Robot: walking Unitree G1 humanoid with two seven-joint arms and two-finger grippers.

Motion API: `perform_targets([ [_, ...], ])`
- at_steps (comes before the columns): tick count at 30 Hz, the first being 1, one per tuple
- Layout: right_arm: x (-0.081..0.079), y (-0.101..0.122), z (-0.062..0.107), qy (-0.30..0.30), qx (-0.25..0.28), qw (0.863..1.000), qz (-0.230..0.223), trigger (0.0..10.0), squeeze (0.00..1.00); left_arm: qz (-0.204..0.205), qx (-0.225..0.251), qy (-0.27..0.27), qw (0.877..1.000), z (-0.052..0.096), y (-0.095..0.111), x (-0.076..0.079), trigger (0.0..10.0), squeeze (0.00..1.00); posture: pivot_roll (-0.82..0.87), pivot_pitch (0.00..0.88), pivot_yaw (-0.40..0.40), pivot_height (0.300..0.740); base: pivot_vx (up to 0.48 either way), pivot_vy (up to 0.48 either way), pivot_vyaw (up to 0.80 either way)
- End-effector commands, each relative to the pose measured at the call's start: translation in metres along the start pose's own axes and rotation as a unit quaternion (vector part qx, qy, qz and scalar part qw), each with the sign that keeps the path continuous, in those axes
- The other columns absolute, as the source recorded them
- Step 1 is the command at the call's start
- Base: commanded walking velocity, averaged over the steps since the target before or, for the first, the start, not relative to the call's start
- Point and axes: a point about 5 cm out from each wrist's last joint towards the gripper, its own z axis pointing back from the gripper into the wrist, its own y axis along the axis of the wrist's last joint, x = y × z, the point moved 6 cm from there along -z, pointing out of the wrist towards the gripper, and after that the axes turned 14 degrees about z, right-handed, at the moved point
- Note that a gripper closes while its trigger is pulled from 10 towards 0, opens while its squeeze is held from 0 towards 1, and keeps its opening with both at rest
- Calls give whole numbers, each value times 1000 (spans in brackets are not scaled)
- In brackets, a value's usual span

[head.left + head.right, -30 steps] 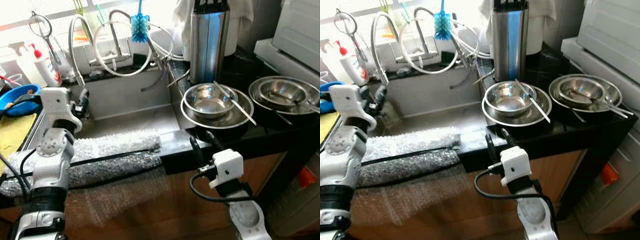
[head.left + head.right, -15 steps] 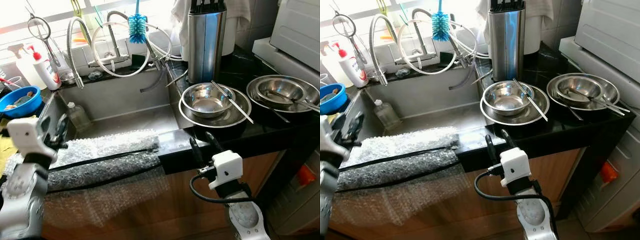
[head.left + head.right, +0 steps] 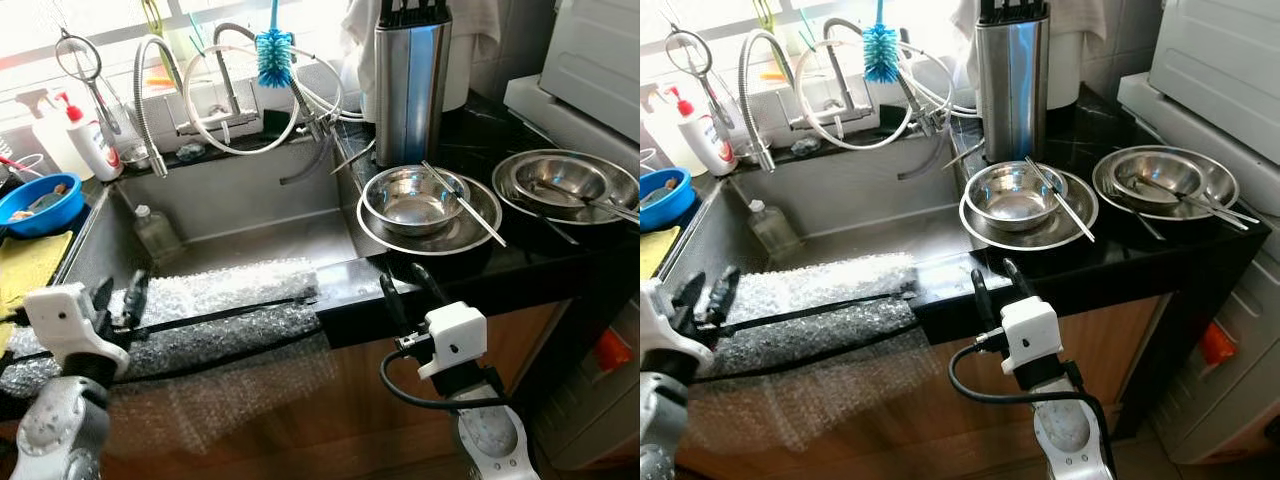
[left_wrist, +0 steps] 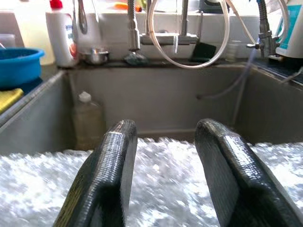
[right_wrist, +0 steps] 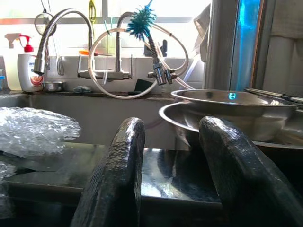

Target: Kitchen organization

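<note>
I'm looking down at a stainless steel kitchen sink (image 3: 250, 215) w/ a strip of clear bubble wrap (image 3: 215, 310) lying along its front edge, a black band running lengthwise through it. My left gripper (image 3: 118, 300) is hovering at the wrap's left end, fingers (image 4: 106, 179) spread wide w/ nothing between them, pointing over the wrap into the basin. My right gripper (image 3: 407, 288) is sitting low at the front edge of the black stone surface (image 3: 480, 270), fingers also parted & empty, aimed toward the dishes. On that surface, just right of the sink, a small steel bowl (image 3: 415, 198) is nesting in a wider steel plate (image 3: 440, 235), w/ a thin metal utensil (image 3: 468, 205) resting across the rims. Further right, a second stack of steel bowls (image 3: 570, 185) is holding more utensils. Behind the first stack a tall brushed-steel knife block (image 3: 412, 75) is standing upright. A small clear plastic bottle (image 3: 155, 230) is sitting in the basin's left corner. Along the back ledge: coiled steel faucets w/ white hose loops (image 3: 235, 95), a blue bottle brush (image 3: 274, 50), a white red-capped squeeze bottle (image 3: 95, 145). A blue plastic bowl (image 3: 40, 200) & a yellow cloth (image 3: 28, 265) are lying left of the sink.
</note>
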Motion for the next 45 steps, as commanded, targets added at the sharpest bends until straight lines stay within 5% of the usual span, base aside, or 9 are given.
perform_targets([
  [1,-6,1,0,5,2,1000,-4,10000,0,-9,1,4,1000,2,3,-1,10000,0,-115,0,185,740,0,0,0],
  [9,-4,2,-2,1,3,1000,-6,10000,0,2,-14,14,1000,10,-11,0,10000,0,-109,0,178,740,0,0,0],
  [23,9,3,-5,-24,3,1000,8,10000,0,16,-12,19,1000,0,-24,4,10000,0,-117,0,174,740,0,0,0],
  [29,42,13,-6,-110,1,992,61,10000,0,16,-16,21,1000,-1,-27,3,10000,0,-123,0,174,740,0,0,0],
  [45,74,5,11,-198,-37,975,92,10000,0,14,-21,24,999,-1,-29,1,10000,0,-128,0,178,740,0,0,0],
])
